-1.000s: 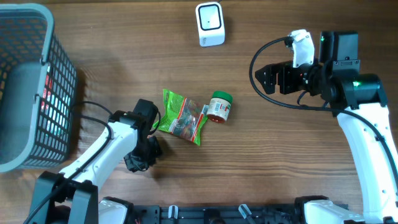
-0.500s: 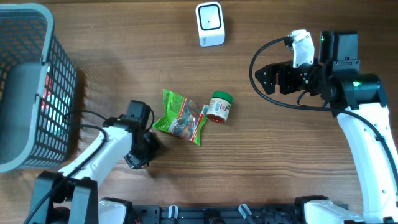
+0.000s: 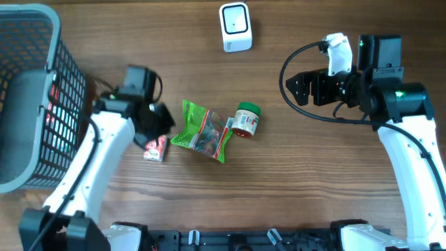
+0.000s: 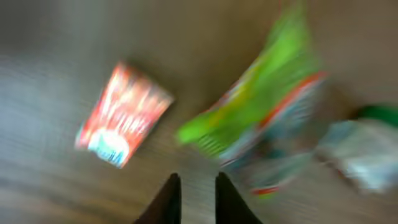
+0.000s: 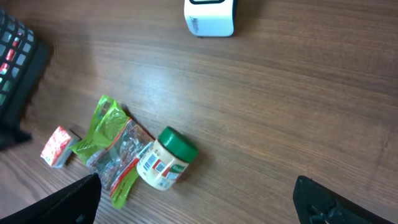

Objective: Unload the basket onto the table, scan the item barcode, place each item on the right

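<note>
Basket (image 3: 66, 84) stood far left of green bag (image 3: 202, 130). Right gripper (image 3: 298, 88), well right of bag: fingers wide, empty. Left gripper (image 4: 194, 199), just left of bag: fingers narrowly apart, empty, clear of red packet (image 3: 156, 148) lying beside bag's left edge. Bare wood lay between bag and scanner (image 3: 235, 26).

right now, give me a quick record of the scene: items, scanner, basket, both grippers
scanner: white, far side, apart from the items
jar: green lid, on its side
snack bag: green, beside jar
red packet: lying left of snack bag, not held
basket: far left
left gripper: near red packet, slightly open, empty
right gripper: wide open, empty
</note>
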Tool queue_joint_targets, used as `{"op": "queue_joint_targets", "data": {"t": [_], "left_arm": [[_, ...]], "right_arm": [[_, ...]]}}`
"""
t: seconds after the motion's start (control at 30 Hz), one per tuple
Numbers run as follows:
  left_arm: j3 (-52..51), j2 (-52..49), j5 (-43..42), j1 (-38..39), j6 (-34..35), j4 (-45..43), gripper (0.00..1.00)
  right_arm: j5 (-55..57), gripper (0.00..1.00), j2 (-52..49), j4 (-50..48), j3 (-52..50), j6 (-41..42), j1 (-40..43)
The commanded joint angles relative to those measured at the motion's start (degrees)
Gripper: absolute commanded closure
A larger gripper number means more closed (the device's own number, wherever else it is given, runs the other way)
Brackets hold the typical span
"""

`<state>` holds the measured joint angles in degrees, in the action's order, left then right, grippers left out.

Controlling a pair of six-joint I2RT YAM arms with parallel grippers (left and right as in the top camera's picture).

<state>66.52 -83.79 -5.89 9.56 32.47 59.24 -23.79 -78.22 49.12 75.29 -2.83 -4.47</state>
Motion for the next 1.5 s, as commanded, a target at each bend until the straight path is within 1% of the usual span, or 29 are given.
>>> {"op": "queue_joint_targets", "data": {"t": [0.0, 0.07, 0.1, 0.17, 0.23, 0.27, 0.3, 0.37, 0.4, 0.5, 0.57, 0.6, 0.67, 0.77, 0.8, 0.9, 1.07, 1.2, 1.4, 1.47], "left_arm": [[16.11, 0.24, 2.27, -1.27, -4.07, 0.0, 0.25], [25.14, 0.24, 5.92, -3.67, -5.27, 0.02, 0.12], [29.83, 0.24, 7.63, -6.12, -5.25, -0.17, 0.11], [34.56, 0.24, 8.07, -10.21, -5.2, -0.74, 0.07], [39.12, 0.24, 7.93, -18.21, -5.07, -1.86, 0.06], [39.58, 0.24, 7.93, -21.86, -5.07, -2.45, 0.06], [39.56, 0.22, 7.93, -24.85, -5.07, -2.56, 0.02], [39.56, -0.46, 8.24, -31.41, -5.11, -1.77, 0.01], [39.54, -1.68, 8.35, -37.27, -5.09, -0.31, 0.0], [39.52, -5.33, 8.33, -45.79, -5.2, 2.75, 0.0], [39.52, -8.57, 8.24, -49.57, -5.6, 4.39, 0.0], [39.52, -11.02, 7.56, -51.34, -7.54, 5.01, 0.0], [39.5, -15.58, 5.86, -53.11, -11.3, 6.01, 0.0], [39.47, -22.01, 4.22, -53.64, -15.87, 7.61, 0.0], [39.45, -26.18, 4.02, -53.55, -17.29, 9.16, 0.0], [39.45, -32.24, 3.98, -53.55, -17.31, 11.63, 0.0], [39.21, -38.95, 2.95, -53.55, -17.7, 12.5, 0.0], [36.54, -39.45, 1.42, -53.57, -18.8, 11.28, 0.0], [36.39, -39.45, 1.42, -53.33, -18.82, 12.41, 0.0], [36.39, -39.45, 1.31, -52.57, -20.28, 12.39, 0.0]], "right_arm": [[-0.68, 0.0, -0.07, 0.02, 1.05, 0.02, -0.17], [-0.68, 0.01, -0.07, 0.02, 1.05, 0.02, -0.17], [-0.68, 0.0, -0.07, 0.02, 1.05, 0.02, -0.17], [-0.68, 0.0, -0.07, 0.02, 1.05, 0.0, -0.17], [-0.68, 0.0, -0.07, 0.0, 1.05, 0.02, -0.17], [-0.66, 0.0, -0.07, 0.02, 1.05, 0.02, -0.17], [-0.68, 0.0, -0.07, 0.02, 1.05, 0.02, -0.17], [-0.68, 0.0, -0.07, 0.02, 1.05, 0.02, -0.17], [-0.68, 0.0, -0.07, 0.02, 1.05, 0.02, -0.17], [-0.68, 0.0, -0.07, 0.02, 1.05, 0.0, -0.17], [-0.68, 0.0, -0.07, 0.02, 1.05, 0.02, -0.17], [-0.68, 0.0, -0.07, 0.02, 1.05, 0.0, -0.17], [-0.68, 0.0, -0.07, 0.0, 1.05, 0.0, -0.17], [-0.68, 0.0, -0.07, 0.02, 1.05, 0.02, -0.17], [-0.68, 0.0, -0.07, 0.02, 1.05, 0.04, -0.17], [-0.68, 0.0, -0.07, 0.02, 1.05, 0.02, -0.17], [-0.68, 0.0, -0.07, 0.02, 1.05, 0.04, -0.17], [-0.68, 0.0, -0.07, 0.0, 1.05, 0.02, -0.17], [-0.68, 0.0, -0.07, 0.02, 1.05, 0.02, -0.17], [-0.68, 0.0, -0.07, 0.02, 1.05, 0.0, -0.17]]}}
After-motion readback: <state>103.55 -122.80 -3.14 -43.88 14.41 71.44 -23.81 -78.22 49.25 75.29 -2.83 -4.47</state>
